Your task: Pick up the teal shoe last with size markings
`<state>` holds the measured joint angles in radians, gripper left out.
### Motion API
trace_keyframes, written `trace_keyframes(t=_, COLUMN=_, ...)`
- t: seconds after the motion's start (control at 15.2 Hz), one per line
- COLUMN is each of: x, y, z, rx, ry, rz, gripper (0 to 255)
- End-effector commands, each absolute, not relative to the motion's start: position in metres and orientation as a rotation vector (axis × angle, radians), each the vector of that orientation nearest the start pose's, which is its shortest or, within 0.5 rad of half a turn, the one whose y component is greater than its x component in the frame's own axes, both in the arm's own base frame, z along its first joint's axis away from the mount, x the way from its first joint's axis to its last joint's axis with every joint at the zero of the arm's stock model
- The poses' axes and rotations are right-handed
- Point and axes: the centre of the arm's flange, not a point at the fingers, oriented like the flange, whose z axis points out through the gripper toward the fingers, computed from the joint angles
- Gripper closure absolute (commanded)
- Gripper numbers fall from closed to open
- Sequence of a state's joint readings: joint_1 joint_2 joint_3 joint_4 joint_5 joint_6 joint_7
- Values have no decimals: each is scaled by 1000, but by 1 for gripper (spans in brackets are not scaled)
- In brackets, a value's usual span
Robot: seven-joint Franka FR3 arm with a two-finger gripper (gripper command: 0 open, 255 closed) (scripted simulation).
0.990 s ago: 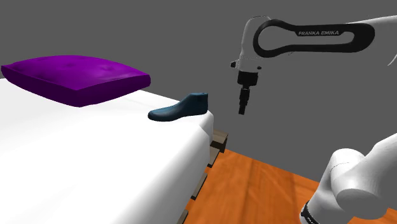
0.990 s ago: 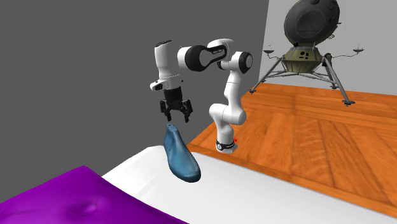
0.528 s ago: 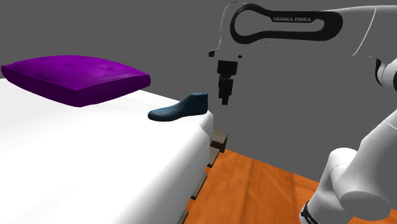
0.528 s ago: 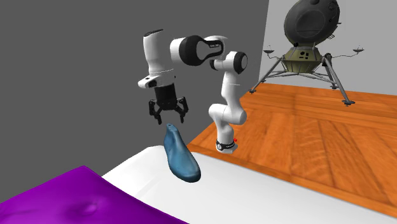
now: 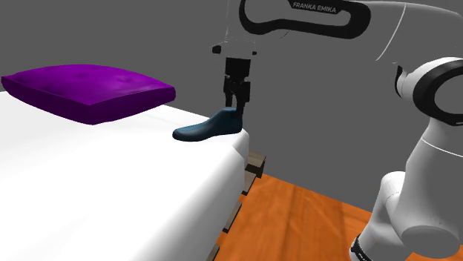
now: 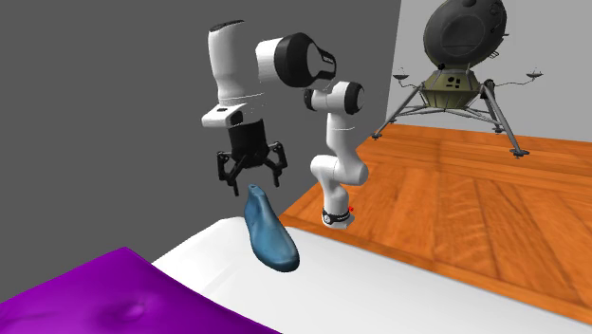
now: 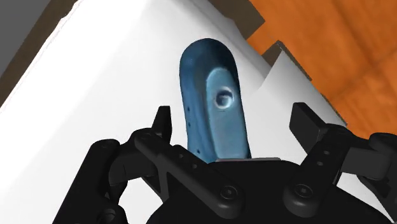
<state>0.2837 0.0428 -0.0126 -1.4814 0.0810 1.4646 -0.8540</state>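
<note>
A teal shoe last (image 5: 210, 126) lies on the white bed (image 5: 111, 193), close to its far corner, with the toe toward the shoulder view's left. My black gripper (image 5: 237, 100) hangs just above its raised heel end and points straight down. In the second exterior view the gripper (image 6: 253, 180) is open, with its fingers spread just above the shoe last (image 6: 268, 231) and not touching it. From the wrist, the shoe last (image 7: 213, 95) runs away from the gripper (image 7: 234, 118), its heel top with a round hole lying between the two parted fingers.
A purple pillow (image 5: 89, 89) rests on the bed, off to the shoulder view's left of the last. Past the bed's edge, wooden slats (image 5: 256, 163) and an orange wood floor (image 5: 297, 215) show. A lunar-lander model (image 6: 460, 57) stands far back on the floor. Grey walls stand behind.
The arm has swung toward the shoulder view's left, carrying the gripper from beyond the bed's edge to above the last's heel. The fingers have stayed open and the last has not moved.
</note>
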Motion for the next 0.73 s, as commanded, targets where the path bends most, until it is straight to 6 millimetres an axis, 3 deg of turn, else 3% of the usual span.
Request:
trace_keyframes(t=0.0, x=544, y=180, z=643, rx=-2492, ry=-1754, rz=40, gripper=0)
trace_keyframes(t=0.07, x=546, y=188, z=646, rx=-2466, ry=-1790, rz=36, gripper=0)
trace_keyframes(t=0.66, x=546, y=188, z=606, rx=-2466, ry=-1790, rz=36, gripper=0)
